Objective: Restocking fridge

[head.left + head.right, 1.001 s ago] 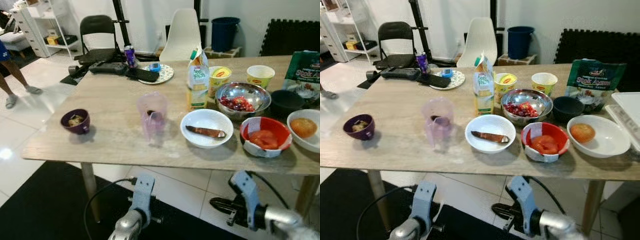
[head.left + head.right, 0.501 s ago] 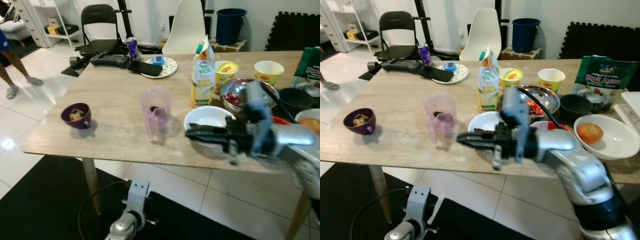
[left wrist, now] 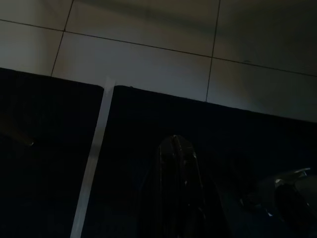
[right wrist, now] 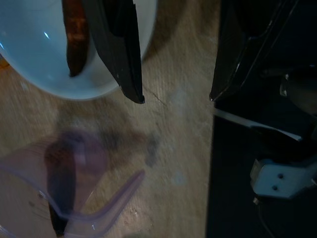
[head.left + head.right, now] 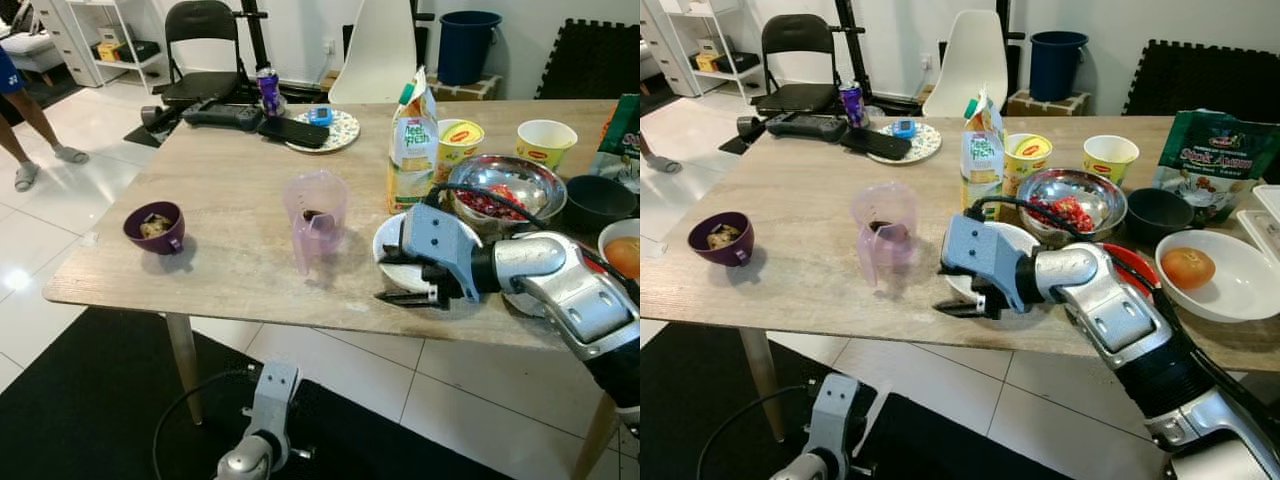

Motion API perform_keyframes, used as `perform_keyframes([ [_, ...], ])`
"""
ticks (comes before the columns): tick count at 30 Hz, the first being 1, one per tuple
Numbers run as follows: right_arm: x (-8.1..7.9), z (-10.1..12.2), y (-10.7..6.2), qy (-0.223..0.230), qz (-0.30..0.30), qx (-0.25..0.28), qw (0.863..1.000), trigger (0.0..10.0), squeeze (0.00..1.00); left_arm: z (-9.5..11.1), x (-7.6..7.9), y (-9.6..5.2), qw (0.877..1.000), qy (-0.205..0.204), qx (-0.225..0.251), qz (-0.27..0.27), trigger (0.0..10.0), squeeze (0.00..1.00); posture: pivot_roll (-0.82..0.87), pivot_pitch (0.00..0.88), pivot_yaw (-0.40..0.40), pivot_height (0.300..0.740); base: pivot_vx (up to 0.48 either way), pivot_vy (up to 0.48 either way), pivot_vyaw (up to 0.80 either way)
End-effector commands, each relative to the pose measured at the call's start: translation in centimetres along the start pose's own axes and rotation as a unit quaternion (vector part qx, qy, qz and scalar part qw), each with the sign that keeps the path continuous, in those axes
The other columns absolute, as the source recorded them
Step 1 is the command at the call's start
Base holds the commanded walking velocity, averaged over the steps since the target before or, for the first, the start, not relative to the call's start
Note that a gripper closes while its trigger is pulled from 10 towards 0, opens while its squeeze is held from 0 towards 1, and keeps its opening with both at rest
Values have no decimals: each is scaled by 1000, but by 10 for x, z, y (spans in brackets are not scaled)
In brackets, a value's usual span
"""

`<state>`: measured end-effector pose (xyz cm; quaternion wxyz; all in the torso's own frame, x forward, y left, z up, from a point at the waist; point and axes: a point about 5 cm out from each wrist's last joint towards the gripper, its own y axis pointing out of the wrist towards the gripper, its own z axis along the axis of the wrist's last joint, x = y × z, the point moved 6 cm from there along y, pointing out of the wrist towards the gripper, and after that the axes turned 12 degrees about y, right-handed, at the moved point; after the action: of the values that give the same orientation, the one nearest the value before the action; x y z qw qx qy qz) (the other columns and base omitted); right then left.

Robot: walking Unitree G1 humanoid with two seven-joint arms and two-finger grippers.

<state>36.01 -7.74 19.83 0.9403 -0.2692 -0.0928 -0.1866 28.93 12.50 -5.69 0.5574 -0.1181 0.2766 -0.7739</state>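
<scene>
My right gripper [image 5: 392, 282] hovers low over the table's front edge [image 5: 300, 310], open, with nothing between its fingers. It points toward the translucent pink jug [image 5: 315, 220]. In the right wrist view one finger [image 4: 119, 54] lies over the white bowl [image 4: 39, 64], which holds a brown strip of food [image 4: 74, 34]; the other finger [image 4: 233, 59] is past the table edge. Behind the bowl stand a juice carton [image 5: 412, 150] and a steel bowl of red pieces [image 5: 505, 185]. My left gripper [image 5: 265, 420] hangs idle below the table.
A purple bowl [image 5: 155, 225] sits at the left front. Two yellow cups [image 5: 458, 145], a black bowl [image 5: 598, 200], a red bowl [image 5: 1135, 265], an orange in a white dish [image 5: 1190, 267] and a green bag [image 5: 1218, 160] crowd the right. A person's legs [image 5: 20, 120] stand far left.
The right arm rose from under the table, swung over the front edge, and now sits beside the white bowl. The camera view shifted slightly.
</scene>
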Motion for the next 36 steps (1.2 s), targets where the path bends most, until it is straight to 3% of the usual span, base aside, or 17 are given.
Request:
perform_keyframes([
  [1,4,-3,0,-1,-4,-11,1000,10000,0,-7,-2,-3,1000,4,-12,1,10000,0,-71,144,49,740,0,0,0],
  [2,19,-8,4,18,-32,-16,999,10000,1000,-7,-1,-2,1000,3,-11,0,10000,0,-71,144,48,740,0,0,0],
  [7,32,-9,10,4,-66,-24,997,10000,1000,-6,-1,-2,1000,2,-11,1,10000,0,-69,141,45,740,0,0,0],
  [8,33,-10,11,4,-66,-28,997,10000,773,-6,-1,-2,1000,2,-11,2,10000,0,-69,140,41,740,0,0,0],
  [9,33,-12,12,4,-62,-34,997,10000,0,-6,-2,-2,1000,2,-11,2,10000,0,-69,140,40,740,0,0,0],
  [22,32,-44,3,31,-10,-125,992,10000,0,-12,2,-5,1000,-7,-15,3,10000,0,-70,122,24,740,0,0,0],
  [36,47,-69,-13,69,-39,-177,981,10000,0,-9,0,-2,1000,-7,-15,4,10000,0,-78,103,29,740,0,0,0],
])
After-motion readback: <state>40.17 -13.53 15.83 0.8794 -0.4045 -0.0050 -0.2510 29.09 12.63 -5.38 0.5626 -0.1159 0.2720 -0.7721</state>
